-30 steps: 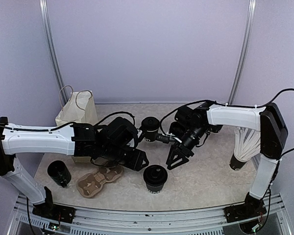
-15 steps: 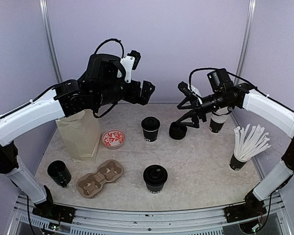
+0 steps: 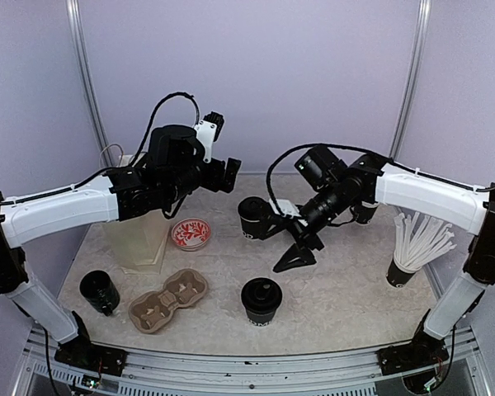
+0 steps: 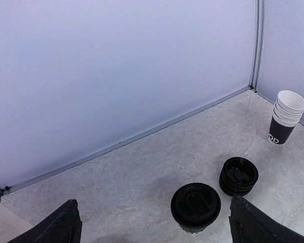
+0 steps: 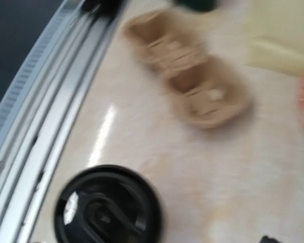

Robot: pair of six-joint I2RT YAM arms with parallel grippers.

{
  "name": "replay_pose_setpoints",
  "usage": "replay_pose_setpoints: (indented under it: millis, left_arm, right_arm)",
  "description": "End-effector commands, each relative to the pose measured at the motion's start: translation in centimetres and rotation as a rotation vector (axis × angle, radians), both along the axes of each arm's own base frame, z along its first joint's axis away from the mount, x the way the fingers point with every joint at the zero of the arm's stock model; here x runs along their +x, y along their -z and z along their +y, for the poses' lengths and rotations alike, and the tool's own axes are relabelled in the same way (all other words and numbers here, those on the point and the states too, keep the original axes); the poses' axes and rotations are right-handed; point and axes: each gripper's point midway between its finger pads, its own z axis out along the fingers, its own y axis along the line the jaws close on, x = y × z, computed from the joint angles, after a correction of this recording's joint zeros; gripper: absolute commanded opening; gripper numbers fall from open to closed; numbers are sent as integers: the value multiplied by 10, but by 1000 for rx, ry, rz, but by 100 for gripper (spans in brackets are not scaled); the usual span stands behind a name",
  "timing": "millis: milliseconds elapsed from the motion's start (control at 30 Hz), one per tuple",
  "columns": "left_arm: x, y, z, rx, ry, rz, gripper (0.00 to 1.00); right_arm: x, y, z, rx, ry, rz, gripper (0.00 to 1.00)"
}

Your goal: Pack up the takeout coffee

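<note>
Two lidded black takeout coffee cups stand on the table, one at the front (image 3: 261, 300) and one in the middle (image 3: 252, 217). My right gripper (image 3: 295, 252) hangs open between them, tilted down toward the front cup and holding nothing. The blurred right wrist view shows that cup's lid (image 5: 107, 207) low at the left. My left gripper (image 3: 223, 175) is open and empty, raised above the paper bag (image 3: 136, 235). Its fingertips (image 4: 66, 228) frame the middle cup (image 4: 195, 206) from above.
A cardboard cup carrier (image 3: 168, 300) and an unlidded black cup (image 3: 99, 291) sit at the front left. A red-patterned dish (image 3: 190, 233) lies by the bag. A cup of white sticks (image 3: 412, 247) stands right. A lid stack (image 4: 238, 175) and nested cups (image 4: 286, 116) stand at the back.
Both arms lifted off the table's middle and their jaws widened. The right gripper has since dropped back down and left toward the front cup. The left gripper has sunk a little.
</note>
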Motion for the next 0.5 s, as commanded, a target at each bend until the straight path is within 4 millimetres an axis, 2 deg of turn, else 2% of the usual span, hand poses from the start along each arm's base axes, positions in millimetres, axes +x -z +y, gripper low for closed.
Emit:
replay_pose_setpoints:
  millis: [0,100,200,300,467]
  left_arm:
    - [-18,-39,-7,81,2,-156,99]
    - [-25,-32,-17,85,29,-142,99]
    - [-27,-32,-26,18,99,-72,93]
    - [-23,-35,-27,-47,129,-30,88]
    - [-20,-38,-20,-67,123,-34,88]
  right_arm:
    - [-20,40,4,-140,-73,-32,92]
    - [-26,53,10,-181,-91,-44,94]
    - [-31,70,13,-242,-107,-84,93]
    - [-35,80,15,-276,-119,-104,92]
    - [-42,89,17,-301,-137,-114,92]
